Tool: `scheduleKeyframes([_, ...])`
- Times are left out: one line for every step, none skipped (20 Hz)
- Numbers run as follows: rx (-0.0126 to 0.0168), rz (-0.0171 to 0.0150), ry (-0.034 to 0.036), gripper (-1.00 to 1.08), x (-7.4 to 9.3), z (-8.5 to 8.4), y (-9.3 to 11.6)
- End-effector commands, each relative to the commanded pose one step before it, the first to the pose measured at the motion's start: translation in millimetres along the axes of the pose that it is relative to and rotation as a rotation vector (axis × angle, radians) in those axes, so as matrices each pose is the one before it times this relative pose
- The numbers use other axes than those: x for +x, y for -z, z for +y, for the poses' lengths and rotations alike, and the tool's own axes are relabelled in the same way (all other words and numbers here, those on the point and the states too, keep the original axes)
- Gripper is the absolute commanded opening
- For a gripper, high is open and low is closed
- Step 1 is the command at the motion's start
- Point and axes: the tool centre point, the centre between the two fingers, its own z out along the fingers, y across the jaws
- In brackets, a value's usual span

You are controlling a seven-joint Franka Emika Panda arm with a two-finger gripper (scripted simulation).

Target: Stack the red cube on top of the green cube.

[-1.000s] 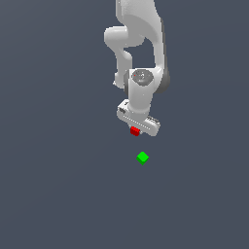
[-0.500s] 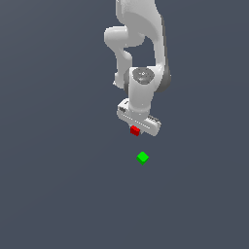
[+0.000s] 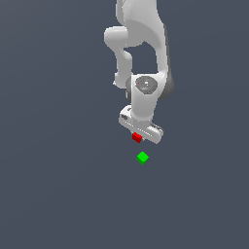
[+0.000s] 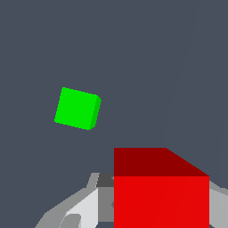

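The red cube point(image 3: 136, 137) sits between the fingers of my white gripper point(image 3: 138, 140), which is shut on it. In the wrist view the red cube point(image 4: 160, 189) fills the near foreground, with a grey finger point(image 4: 73, 211) showing beside it. The green cube point(image 3: 142, 157) lies on the dark floor a short way off, nearer the exterior view's bottom and slightly to its right of the held cube. In the wrist view the green cube point(image 4: 76, 108) lies apart from the red one and nothing covers it.
The dark grey floor point(image 3: 58, 185) spreads flat around both cubes. The white arm point(image 3: 141, 48) rises above the gripper towards the exterior view's top.
The gripper with the red cube has shifted slightly down the exterior view, closer to the green cube. The green cube has not moved.
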Motion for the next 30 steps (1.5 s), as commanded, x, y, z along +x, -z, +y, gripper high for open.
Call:
scheduleKeyframes([0.00043,0.00032,0.00009,-1.00,7.87,-9.72,-5.14])
scheduleKeyframes([0.00000,0.00000,0.00000,-1.00,3.52,-4.29,-2.35])
scheduleKeyframes([0.00000,0.00000,0.00000,-1.00,3.69,-4.48,-2.44])
scheduleKeyframes([0.00000,0.00000,0.00000,-1.00,3.80,-4.60,-2.49])
scheduleKeyframes([0.00000,0.00000,0.00000,-1.00,3.60,-4.35,-2.33])
scheduleKeyframes([-0.00008,-0.00043,0.00021,-1.00,3.31,-4.14,-2.38])
scheduleKeyframes([0.00000,0.00000,0.00000,-1.00,3.12,-3.74,-1.97])
scheduleKeyframes([0.00000,0.00000,0.00000,-1.00,2.88,-3.45,-1.81])
scheduleKeyframes([0.00000,0.00000,0.00000,-1.00,2.66,-3.17,-1.65])
scheduleKeyframes([0.00000,0.00000,0.00000,-1.00,2.44,-2.90,-1.49])
scheduleKeyframes([0.00000,0.00000,0.00000,-1.00,2.22,-2.63,-1.34])
scheduleKeyframes([0.00000,0.00000,0.00000,-1.00,2.01,-2.38,-1.20])
scheduleKeyframes([0.00000,0.00000,0.00000,-1.00,1.81,-2.13,-1.06])
scheduleKeyframes([-0.00046,0.00016,0.00003,-1.00,1.58,-1.94,-1.06])
scheduleKeyframes([0.00000,0.00000,0.00000,-1.00,1.41,-1.65,-0.81])
scheduleKeyframes([0.00000,0.00000,0.00000,-1.00,1.22,-1.42,-0.69])
scheduleKeyframes([0.00000,0.00000,0.00000,-1.00,1.03,-1.19,-0.58])
scheduleKeyframes([0.00000,0.00000,0.00000,-1.00,0.84,-0.97,-0.47])
scheduleKeyframes([0.00000,0.00000,0.00000,-1.00,0.65,-0.75,-0.36])
scheduleKeyframes([0.00000,0.00000,0.00000,-1.00,0.46,-0.54,-0.25])
scheduleKeyframes([0.00000,0.00000,0.00000,-1.00,0.28,-0.32,-0.15])
scheduleKeyframes([0.00000,0.00000,0.00000,-1.00,0.09,-0.11,-0.05])
scheduleKeyframes([0.00000,0.00000,0.00000,1.00,0.00,0.00,0.00])
scheduleKeyframes([0.00000,0.00000,0.00000,1.00,0.00,0.00,0.00])
scheduleKeyframes([0.00000,0.00000,0.00000,1.00,0.00,0.00,0.00])
scheduleKeyframes([0.00000,0.00000,0.00000,1.00,0.00,0.00,0.00])
scheduleKeyframes([0.00000,0.00000,0.00000,1.00,0.00,0.00,0.00])
scheduleKeyframes([0.00000,0.00000,0.00000,1.00,0.00,0.00,0.00])
scheduleKeyframes([0.00000,0.00000,0.00000,1.00,0.00,0.00,0.00])
scheduleKeyframes([0.00000,0.00000,0.00000,1.00,0.00,0.00,0.00])
